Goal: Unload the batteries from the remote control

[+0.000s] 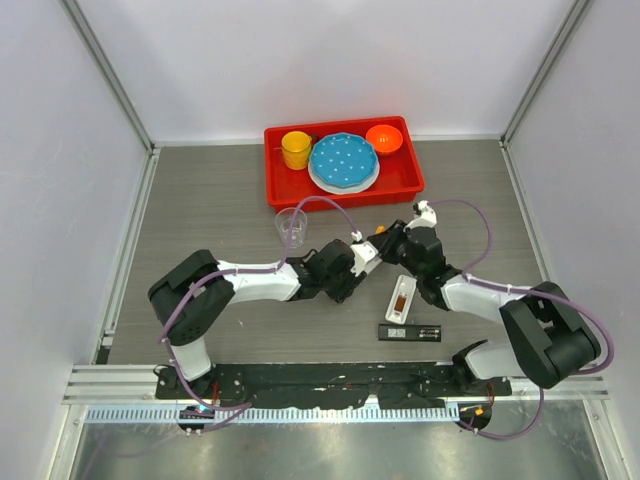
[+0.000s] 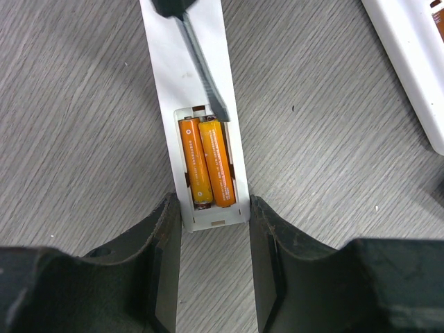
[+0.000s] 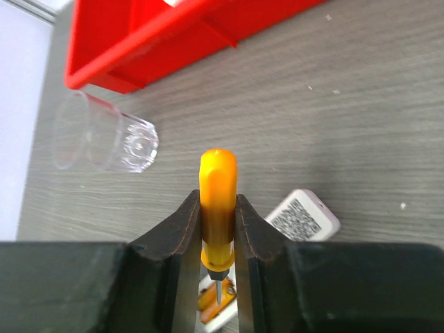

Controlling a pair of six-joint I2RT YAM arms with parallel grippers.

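Top view, arms: two; the left gripper (image 1: 358,258) and right gripper (image 1: 385,240) meet over the middle of the table (image 1: 220,200), just beside each other.
Top view, loose remotes: two; an open spare remote (image 1: 400,298), white with orange showing in its bay, and a black remote (image 1: 410,332) near it, towards the arm bases.
Top view, red tray (image 1: 270,165): one, at the far edge, holding one yellow cup (image 1: 296,149), one blue dotted plate (image 1: 343,160) and one orange bowl (image 1: 383,138).
Top view, clear cup (image 1: 291,226): one, on the table just in front of the tray.
Left wrist, white remote (image 2: 166,69): one, flat on the table with its battery bay uncovered and its near end between the left fingers.
Left wrist, left claw: narrowed onto the white remote, one finger against each long side.
Left wrist, batteries (image 2: 216,166): two, orange, side by side, both seated in the bay.
Left wrist, writing: fine print runs along each battery, too small to read.
Left wrist, screwdriver (image 2: 205,69): one; its dark shaft crosses the remote and its tip touches the far end of the right-hand battery.
Left wrist, other remote: one white edge at the upper right, well apart.
Right wrist, right claw: clamped on the screwdriver's orange handle, metal tip pointing down at the orange batteries.
Right wrist, coded label (image 3: 303,216): one square-patterned sticker on a white rounded end, not readable.
Right wrist, background: the clear cup and a corner of the red tray.
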